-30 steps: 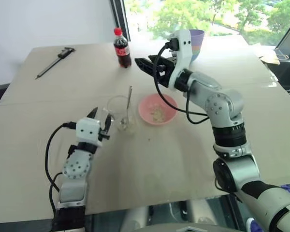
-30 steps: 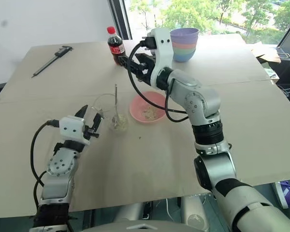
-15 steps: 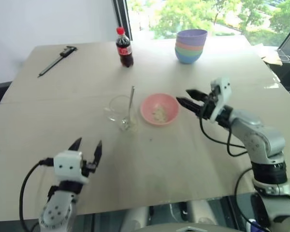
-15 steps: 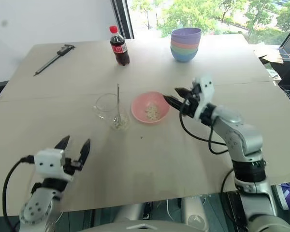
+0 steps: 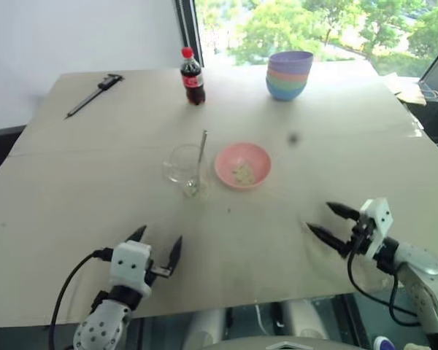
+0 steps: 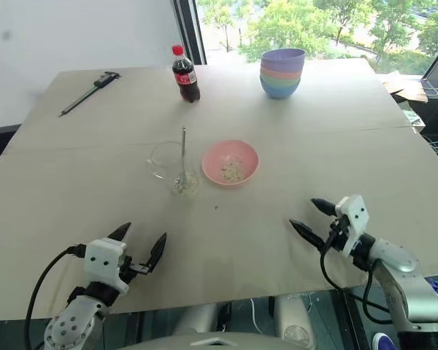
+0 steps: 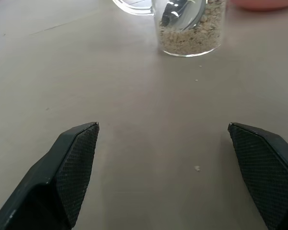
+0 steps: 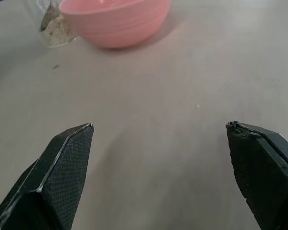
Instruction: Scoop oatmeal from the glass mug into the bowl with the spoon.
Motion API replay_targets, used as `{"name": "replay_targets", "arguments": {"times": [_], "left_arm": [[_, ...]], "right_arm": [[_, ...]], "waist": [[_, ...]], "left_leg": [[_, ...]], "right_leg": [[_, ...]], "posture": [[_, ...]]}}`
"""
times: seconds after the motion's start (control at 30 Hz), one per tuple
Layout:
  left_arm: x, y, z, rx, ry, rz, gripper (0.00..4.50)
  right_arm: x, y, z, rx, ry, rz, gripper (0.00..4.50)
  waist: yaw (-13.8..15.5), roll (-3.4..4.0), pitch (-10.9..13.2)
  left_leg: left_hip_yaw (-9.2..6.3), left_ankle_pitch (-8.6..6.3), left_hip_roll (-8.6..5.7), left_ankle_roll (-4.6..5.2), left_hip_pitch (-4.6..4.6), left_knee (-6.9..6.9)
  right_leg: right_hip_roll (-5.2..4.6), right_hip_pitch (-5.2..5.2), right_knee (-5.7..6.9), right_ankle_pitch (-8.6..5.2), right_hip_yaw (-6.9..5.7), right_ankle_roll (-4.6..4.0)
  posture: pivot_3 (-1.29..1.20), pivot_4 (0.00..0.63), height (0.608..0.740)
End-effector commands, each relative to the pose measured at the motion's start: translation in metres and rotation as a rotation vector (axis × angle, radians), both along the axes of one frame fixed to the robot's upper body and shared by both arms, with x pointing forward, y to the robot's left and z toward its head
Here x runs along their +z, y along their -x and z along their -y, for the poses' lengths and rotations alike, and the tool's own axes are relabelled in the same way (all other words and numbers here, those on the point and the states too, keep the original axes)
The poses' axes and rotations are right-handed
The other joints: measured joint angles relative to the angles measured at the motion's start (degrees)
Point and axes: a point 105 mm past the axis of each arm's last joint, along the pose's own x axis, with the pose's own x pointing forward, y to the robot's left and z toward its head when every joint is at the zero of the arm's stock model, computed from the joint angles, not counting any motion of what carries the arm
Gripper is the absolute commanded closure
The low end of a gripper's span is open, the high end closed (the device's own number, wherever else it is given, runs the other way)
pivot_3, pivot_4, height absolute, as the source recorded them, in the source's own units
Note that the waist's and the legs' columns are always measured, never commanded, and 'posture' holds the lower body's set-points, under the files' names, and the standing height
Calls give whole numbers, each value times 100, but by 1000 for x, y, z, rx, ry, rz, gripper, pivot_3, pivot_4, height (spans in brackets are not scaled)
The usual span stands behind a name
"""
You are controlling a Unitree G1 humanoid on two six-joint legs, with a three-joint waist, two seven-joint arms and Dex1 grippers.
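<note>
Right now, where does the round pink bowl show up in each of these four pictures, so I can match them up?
Left eye view: the shallow round pink bowl sits mid-table, slightly above centre.
Right eye view: the same, just right of centre.
Left wrist view: a pink sliver at the top right edge.
Right wrist view: large, at the top, left of centre.
Shared landmark: the clear glass mug with oatmeal, right beside the bowl.
</note>
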Motion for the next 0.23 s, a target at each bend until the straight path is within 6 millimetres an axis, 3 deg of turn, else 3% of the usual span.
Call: {"name": "replay_targets", "arguments": {"times": [0.03,0.23], "left_arm": [[6,-1,6,-63,-6,34,0],[8,-5,9,-67,-10,54,0]], "right_arm": [[3,8,0,15,10,43,52],[-6,17,0,1,-5,10,52]], "waist": [[11,-1,0],[22,-3,1]], "left_leg": [[-1,0,0,0,8,0],[-3,-3,1,3,21,0]], "right_leg": [[0,8,0,-1,0,-1],[-5,29,-10,-6,-2,-4]], "posture": [[0,150,740],[0,150,740]]}}
